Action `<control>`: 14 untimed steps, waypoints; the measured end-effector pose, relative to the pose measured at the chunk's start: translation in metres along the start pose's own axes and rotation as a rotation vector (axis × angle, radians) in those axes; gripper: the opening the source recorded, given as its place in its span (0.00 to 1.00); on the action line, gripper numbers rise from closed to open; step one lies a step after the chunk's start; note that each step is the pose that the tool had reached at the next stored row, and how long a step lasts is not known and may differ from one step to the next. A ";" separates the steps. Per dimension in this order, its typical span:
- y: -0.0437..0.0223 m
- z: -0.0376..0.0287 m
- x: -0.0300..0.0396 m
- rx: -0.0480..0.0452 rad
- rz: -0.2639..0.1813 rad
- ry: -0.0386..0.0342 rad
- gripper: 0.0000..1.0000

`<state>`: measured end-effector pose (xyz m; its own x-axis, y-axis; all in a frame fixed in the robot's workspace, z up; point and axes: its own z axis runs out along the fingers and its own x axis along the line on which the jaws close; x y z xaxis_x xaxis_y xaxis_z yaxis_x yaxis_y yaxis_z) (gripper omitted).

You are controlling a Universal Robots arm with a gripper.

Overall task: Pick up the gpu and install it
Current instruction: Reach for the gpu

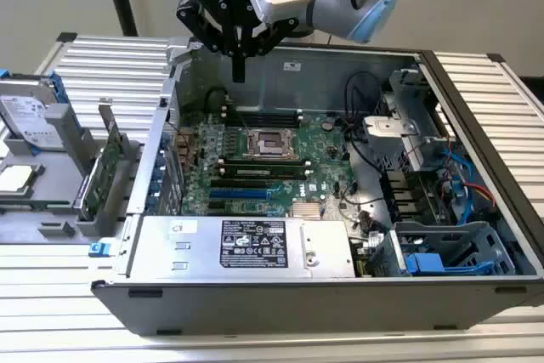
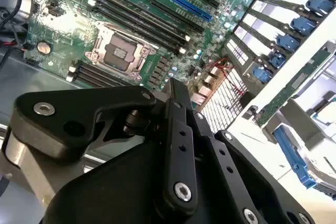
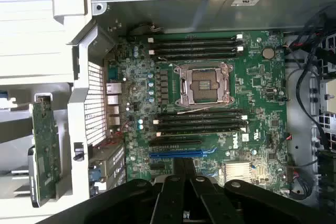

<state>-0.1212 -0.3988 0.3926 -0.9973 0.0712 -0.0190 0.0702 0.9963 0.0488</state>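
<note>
The gpu (image 1: 104, 169) is a thin green card standing on edge in a grey holder, just outside the open computer case on the exterior view's left. It also appears as a narrow green strip in the first wrist view (image 3: 44, 150) and in the second wrist view (image 2: 300, 83). My gripper (image 1: 239, 67) hangs above the back corner of the case, over the motherboard (image 1: 255, 155), well apart from the gpu. Its black fingers (image 3: 184, 169) meet with nothing between them, so it is shut and empty. A blue card slot (image 3: 182, 154) lies on the board just ahead of the gripper (image 2: 176, 86).
A silver hard drive (image 1: 30, 121) stands in a rack at the exterior view's far left. The power supply (image 1: 246, 244) fills the case's front. Drive cages and loose cables (image 1: 425, 167) crowd the right side. Blue slot clips (image 2: 294, 24) line the case's rear wall beside the gpu.
</note>
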 end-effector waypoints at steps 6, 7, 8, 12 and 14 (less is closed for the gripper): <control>0.0000 0.0000 0.0000 0.0000 0.000 0.0000 0.00; 0.0000 0.0000 0.0000 0.0000 0.000 0.0000 0.00; 0.0000 0.0000 0.0000 0.0000 0.000 0.0000 0.00; 0.0000 0.0000 0.0000 0.0000 0.000 0.0000 0.00; 0.0000 0.0000 0.0000 0.0000 0.000 0.0000 0.00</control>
<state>-0.1212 -0.3988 0.3926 -0.9973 0.0712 -0.0190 0.0702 0.9963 0.0487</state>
